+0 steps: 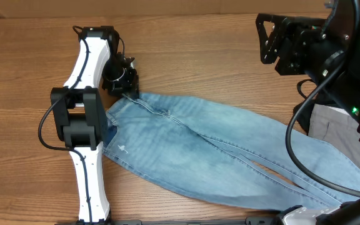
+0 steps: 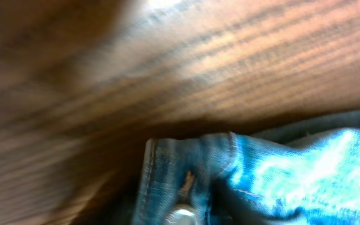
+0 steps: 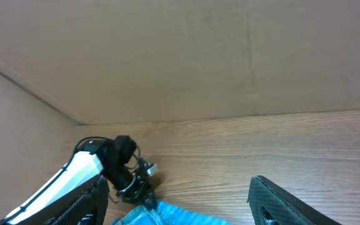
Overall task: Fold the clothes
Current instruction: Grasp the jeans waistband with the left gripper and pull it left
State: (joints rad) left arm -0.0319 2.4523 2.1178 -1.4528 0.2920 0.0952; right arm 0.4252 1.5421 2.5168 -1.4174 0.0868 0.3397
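Observation:
Light-blue denim jeans lie spread across the wooden table, waistband at the left and legs running to the lower right. My left gripper is down at the waistband's far corner and is closing on the denim there. The left wrist view is mostly blurred table top from very close, with the waistband and its metal button at the bottom; the fingers themselves are hidden. My right gripper hangs open above the table at the back right, holding nothing. From there I see the jeans' corner below the left arm.
Grey trousers lie at the right edge, partly under the right arm. A plain brown wall stands behind the table. The left arm's white links reach over the table's left side.

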